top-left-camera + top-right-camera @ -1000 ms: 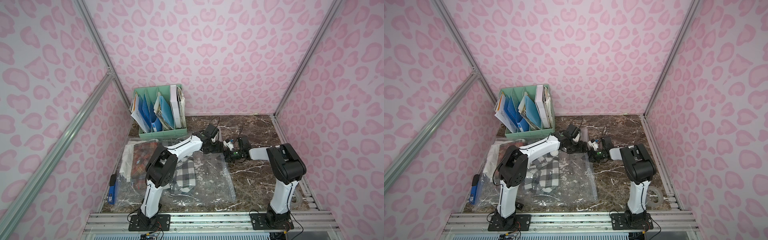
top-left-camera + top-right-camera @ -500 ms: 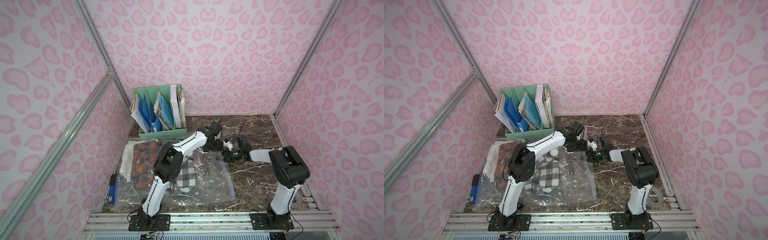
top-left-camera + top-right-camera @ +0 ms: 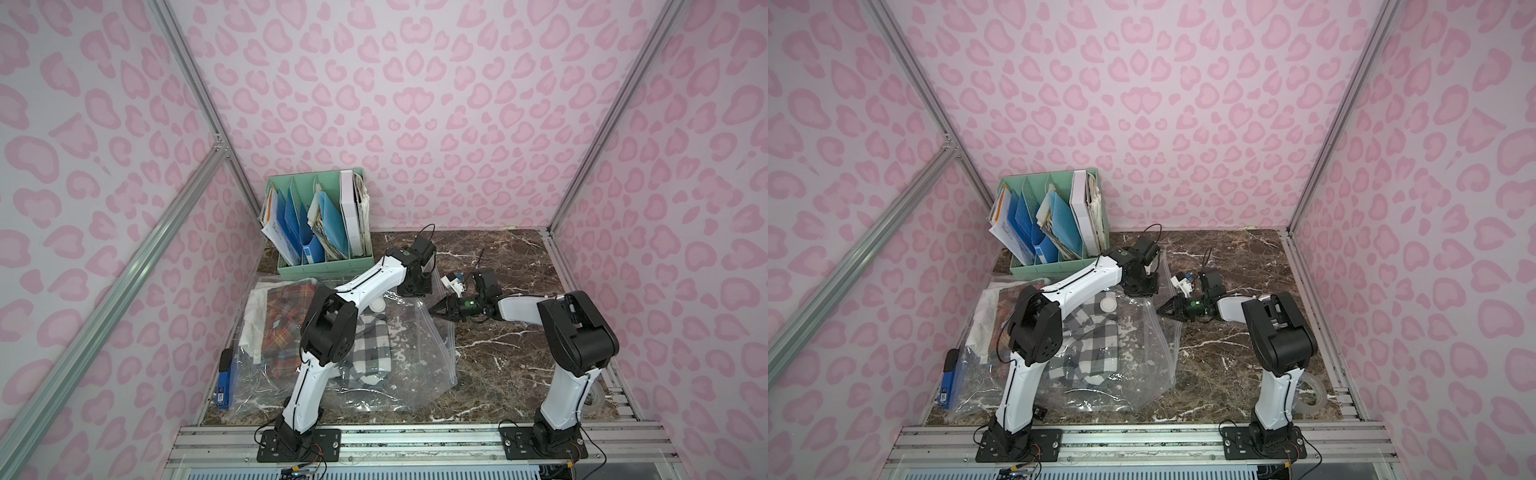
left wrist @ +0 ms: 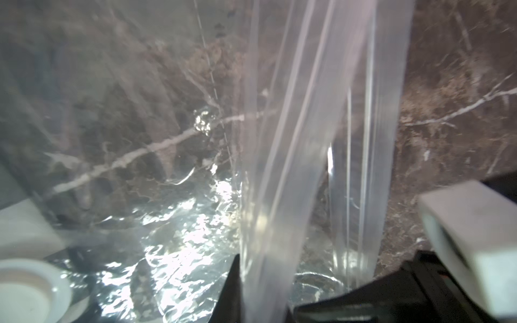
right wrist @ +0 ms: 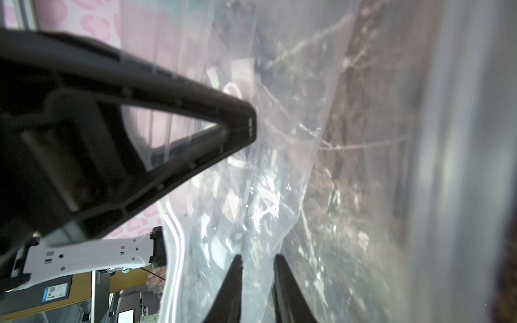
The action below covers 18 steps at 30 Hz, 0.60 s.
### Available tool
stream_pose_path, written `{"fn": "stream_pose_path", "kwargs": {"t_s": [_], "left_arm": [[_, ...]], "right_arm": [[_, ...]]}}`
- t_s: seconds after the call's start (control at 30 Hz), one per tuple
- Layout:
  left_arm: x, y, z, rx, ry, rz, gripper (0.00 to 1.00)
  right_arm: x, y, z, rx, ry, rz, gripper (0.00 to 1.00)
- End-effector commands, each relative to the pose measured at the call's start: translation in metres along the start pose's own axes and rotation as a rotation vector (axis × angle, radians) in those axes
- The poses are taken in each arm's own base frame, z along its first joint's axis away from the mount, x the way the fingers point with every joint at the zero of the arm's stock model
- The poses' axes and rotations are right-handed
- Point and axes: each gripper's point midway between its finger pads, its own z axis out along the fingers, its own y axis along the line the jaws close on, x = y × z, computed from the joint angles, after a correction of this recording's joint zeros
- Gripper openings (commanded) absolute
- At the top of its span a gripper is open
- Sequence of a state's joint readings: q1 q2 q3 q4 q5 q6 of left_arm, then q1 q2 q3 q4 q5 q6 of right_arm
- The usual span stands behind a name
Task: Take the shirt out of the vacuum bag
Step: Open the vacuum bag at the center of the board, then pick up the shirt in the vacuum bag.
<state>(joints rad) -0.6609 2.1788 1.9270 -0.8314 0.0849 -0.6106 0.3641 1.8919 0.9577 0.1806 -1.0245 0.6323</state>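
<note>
The shirt (image 3: 372,345) lies in the bag (image 3: 419,361), near-left of the left end effector (image 3: 412,290) — clamped on the zip edge — and the right end effector (image 3: 437,309), slightly apart.

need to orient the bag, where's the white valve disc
In both top views the valve disc sits on the vacuum bag, beside the left arm and at the far end of the checked shirt.
</note>
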Motion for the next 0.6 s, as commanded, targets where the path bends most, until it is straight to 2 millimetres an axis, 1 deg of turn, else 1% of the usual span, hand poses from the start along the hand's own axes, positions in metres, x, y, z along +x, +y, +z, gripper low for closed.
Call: {"fn": "stream_pose_path", "kwargs": {"t_s": [0.0,0.1,0.2,0.23,0.33,0.57], "left_arm": [[0.000,-0.019,-0.023,0.083,-0.005,0.022,0.12],[-0.004,-0.036,-0.048,0.152,-0.033,0.008,0.12],[-0.005,-0.049,-0.068,0.204,-0.057,0.004,0.12],[-0.004,-0.053,-0.072,0.217,-0.062,0.005,0.12],[-0.002,-0.064,-0.085,0.250,-0.075,0.007,0.12],[-0.008,-0.083,-0.107,0.334,-0.106,0.005,0.12]], "right_arm": [[-0.008,0.018,0.015,-0.079,0.042,-0.017,0.24],[-0.003,0.018,0.039,-0.107,0.107,0.012,0.24],[0.000,0.023,0.056,-0.144,0.133,0.027,0.25],[0.000,0.024,0.060,-0.148,0.145,0.027,0.26],[0.005,0.021,0.074,-0.146,0.187,0.034,0.28],[0.025,0.012,0.096,-0.148,0.277,0.045,0.39]]}}
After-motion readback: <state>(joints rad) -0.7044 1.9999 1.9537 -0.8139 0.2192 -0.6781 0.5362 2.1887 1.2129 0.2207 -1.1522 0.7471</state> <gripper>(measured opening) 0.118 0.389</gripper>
